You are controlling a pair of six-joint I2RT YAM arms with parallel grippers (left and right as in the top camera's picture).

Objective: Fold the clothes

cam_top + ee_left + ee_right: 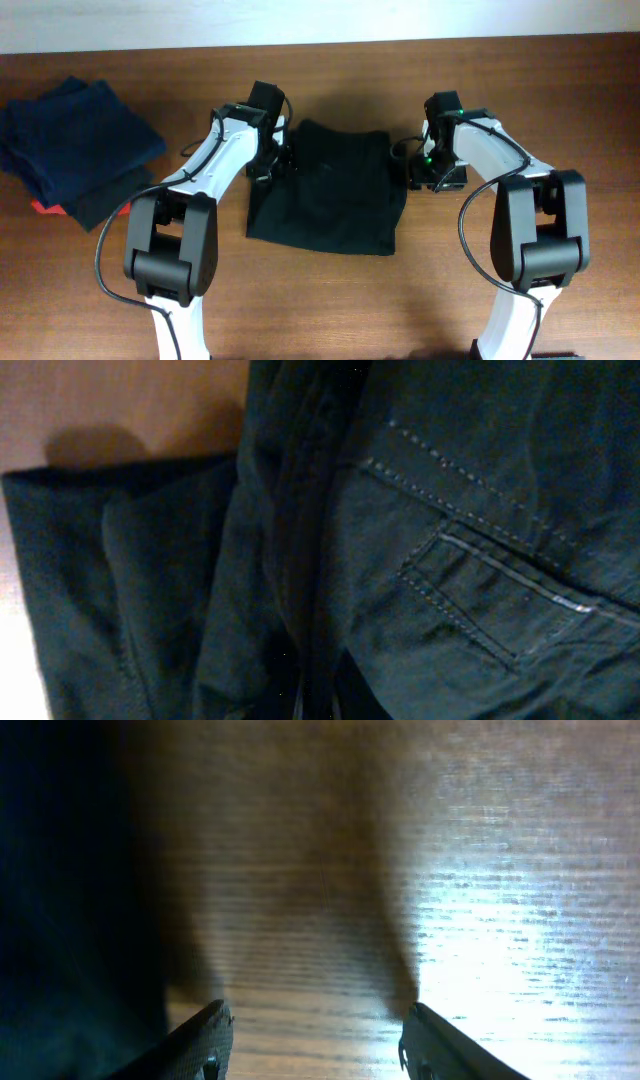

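While the overhead camera looks down at a slant, the black pants (pixel 325 195) lie folded on the table (pixel 330 310), and everything else is placed around them. The left gripper (pixel 277 158) is at the pants' upper left edge, over the cloth; from here it is too dark and small to judge how its jaws stand. The right gripper (pixel 418 168) is just off the pants' right edge, near the upper corner, over bare wood. Well left of the pants sits a navy stack (pixel 75 145) of clothes, with a red item (pixel 40 207) poking out from under it. In the left wrist view the pants fill nearly the whole frame. A thick ridge (pixel 300 540) of cloth runs top to bottom, a stitched pocket (pixel 500 595) lies right of it, and table shows at the upper left. The fingers cannot be made out against the dark cloth, so I cannot tell whether they are apart or pinching it. In the right wrist view the two fingertips (pixel 215 1035) stand wide apart with nothing between them, over bare wood, and the pants are a dark blur to their left.
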